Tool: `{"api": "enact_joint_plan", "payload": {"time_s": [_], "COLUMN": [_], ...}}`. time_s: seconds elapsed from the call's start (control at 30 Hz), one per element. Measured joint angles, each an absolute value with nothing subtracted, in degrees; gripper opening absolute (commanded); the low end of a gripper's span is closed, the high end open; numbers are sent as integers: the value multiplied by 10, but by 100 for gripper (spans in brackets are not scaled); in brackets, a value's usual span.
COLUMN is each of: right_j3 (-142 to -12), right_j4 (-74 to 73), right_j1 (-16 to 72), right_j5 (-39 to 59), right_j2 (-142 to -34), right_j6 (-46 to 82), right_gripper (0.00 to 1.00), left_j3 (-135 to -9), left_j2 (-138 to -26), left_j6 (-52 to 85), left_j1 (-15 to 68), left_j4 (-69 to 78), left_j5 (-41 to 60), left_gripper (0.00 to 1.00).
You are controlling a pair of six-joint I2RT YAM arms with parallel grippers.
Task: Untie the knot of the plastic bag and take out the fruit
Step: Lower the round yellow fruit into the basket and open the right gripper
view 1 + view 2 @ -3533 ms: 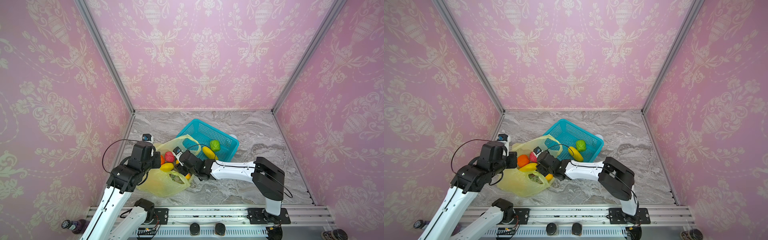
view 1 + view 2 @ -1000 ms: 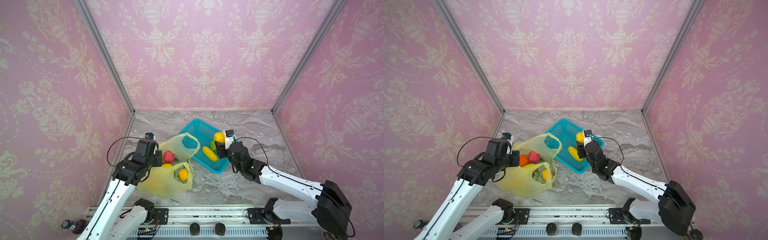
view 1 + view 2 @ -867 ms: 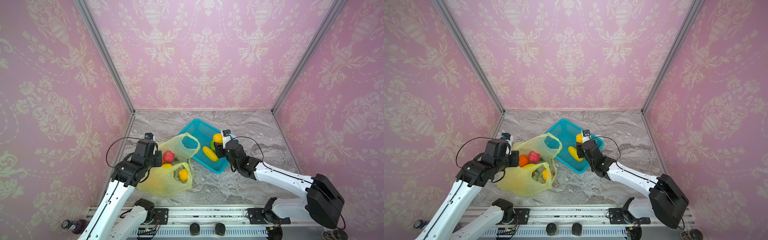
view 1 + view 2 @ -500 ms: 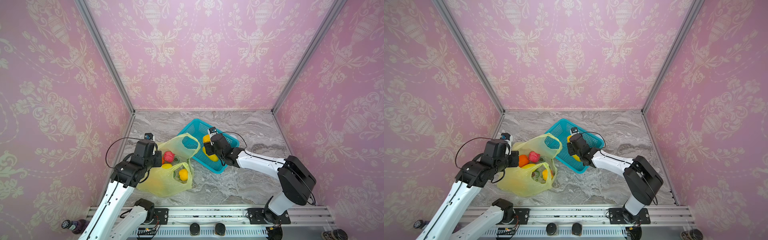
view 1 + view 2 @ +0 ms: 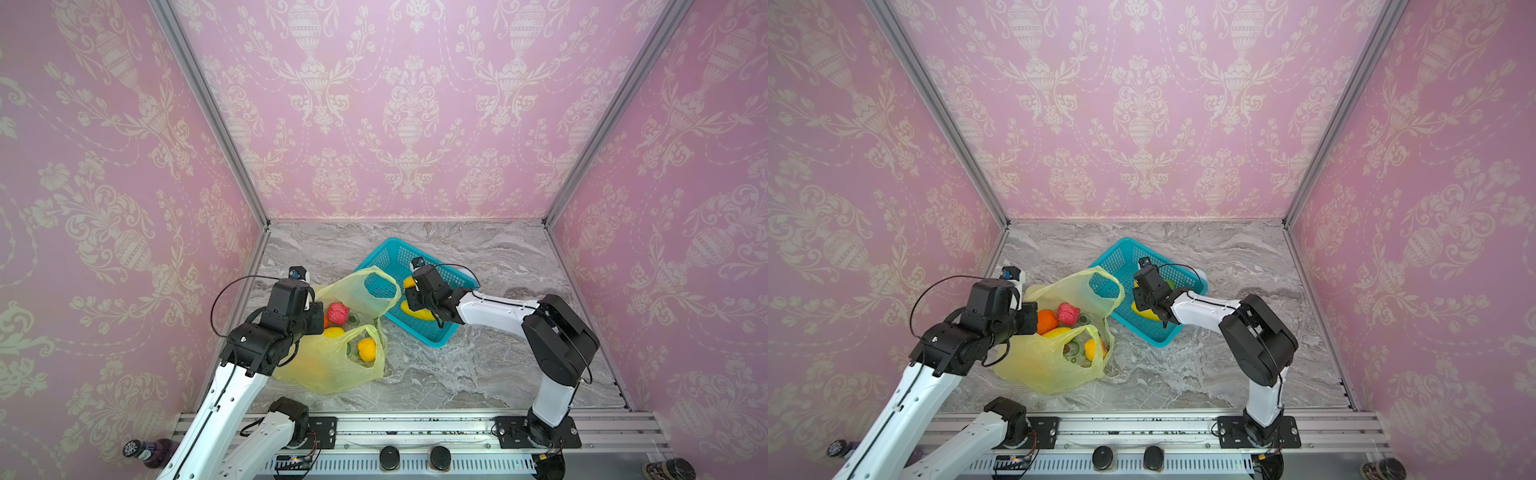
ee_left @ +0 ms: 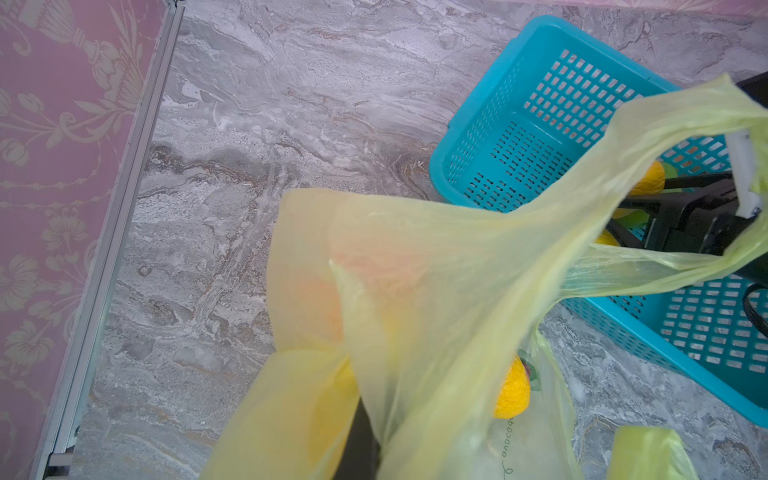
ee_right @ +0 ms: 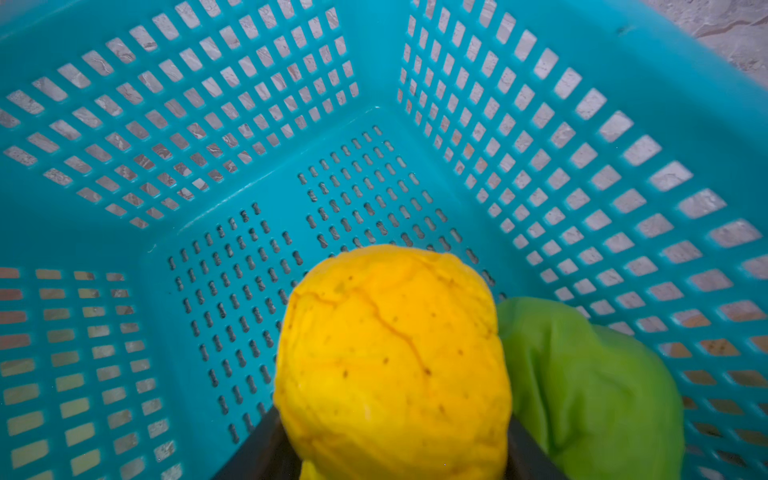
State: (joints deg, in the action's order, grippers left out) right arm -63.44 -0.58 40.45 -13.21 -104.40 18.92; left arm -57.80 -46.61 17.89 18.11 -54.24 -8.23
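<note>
Out of the bag and across, the right claw (image 5: 411,286) now hangs inside the teal basket (image 5: 432,343); a second ago it was farther to the right. It's grasping the yellow oval fruit (image 7: 390,353), just beside the green piece (image 7: 590,374) already on the basket floor.

Over on the other side, the left claw (image 5: 1032,318) is clenched on the plastic bag (image 5: 328,370), holding its mouth up. No knot left: the handle loops stand apart, and one reaches over the basket's near corner. The bag sits on the marble surface (image 5: 478,365), with the pink-red piece (image 5: 338,312) and orange piece (image 5: 1046,321) waiting inside.

The good play here is to go low and let go near the floor so nothing rolls. Then draw back clear of that loop, with the left side keeping the mouth wide.

Writing? There's small print on the bag (image 6: 505,453), sideways and creased, that probably reads "avocado". No brand shows.
</note>
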Motion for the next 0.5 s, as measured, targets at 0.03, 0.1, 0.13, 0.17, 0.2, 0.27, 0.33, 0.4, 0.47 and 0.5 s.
{"api": "enact_joint_plan", "payload": {"time_s": [0.03,0.1,0.13,0.17,0.2,0.27,0.33,0.4,0.47,0.5], "right_j3": [-634,-632,-629,-624,-617,-601,-578,-552,-529,-515], "right_j4": [-6,-13,-18,-24,-29,-36,-47,-65,-83,-95], "right_j1": [404,402,402,402,402,402,402,402,402,402], "right_j5": [-132,-129,-127,-126,-124,-121,-118,-117,-117,-117], "right_j2": [-1044,-1044,-1043,-1041,-1037,-1024,-1002,-972,-945,-929], "right_j6": [190,191,192,194,195,196,196,196,196,196], "right_gripper": [57,65,68,72,75,80,84,84,83,82], "left_j3": [-578,-578,-578,-578,-578,-578,-578,-578,-578,-578], "left_j2": [-465,-462,-460,-458,-457,-458,-462,-466,-464,-460], "left_j6": [179,179,179,179,179,179,179,179,179,179], "left_j1": [181,181,181,181,181,181,181,181,181,181], "left_j4": [-542,-542,-542,-542,-542,-542,-542,-542,-542,-542], "left_j5": [-82,-82,-82,-82,-83,-82,-82,-82,-82,-83], "left_gripper": [0,0,0,0,0,0,0,0,0,0]}}
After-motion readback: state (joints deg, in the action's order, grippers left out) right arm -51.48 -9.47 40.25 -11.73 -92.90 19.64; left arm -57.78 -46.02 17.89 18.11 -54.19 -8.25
